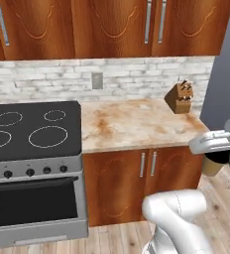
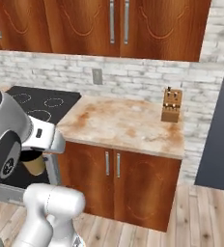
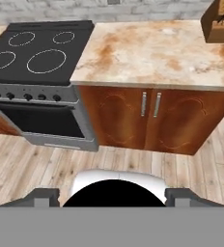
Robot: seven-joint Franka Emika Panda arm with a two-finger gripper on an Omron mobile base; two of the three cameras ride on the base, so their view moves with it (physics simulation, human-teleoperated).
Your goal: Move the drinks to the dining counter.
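The tan paper cup [image 1: 213,167] hangs in the air off the front right corner of the stove-side counter, with my gripper [image 1: 212,150] shut on it from above. From the right base camera the cup [image 2: 34,166] sits under the white hand, in front of the stove. Looking along the hand, the cup's dark rim and inside [image 3: 113,190] lie between my fingertips [image 3: 42,197]. The slim bottle with the blue cap and the dining counter are out of view.
A beige marble-look counter [image 1: 132,124] with a white-brick backsplash holds a brown knife block [image 1: 180,96] at its back right. A black stove [image 1: 32,129] with its oven stands to the left. Wooden cabinets hang above and below. Wood floor [image 3: 46,164] lies beneath.
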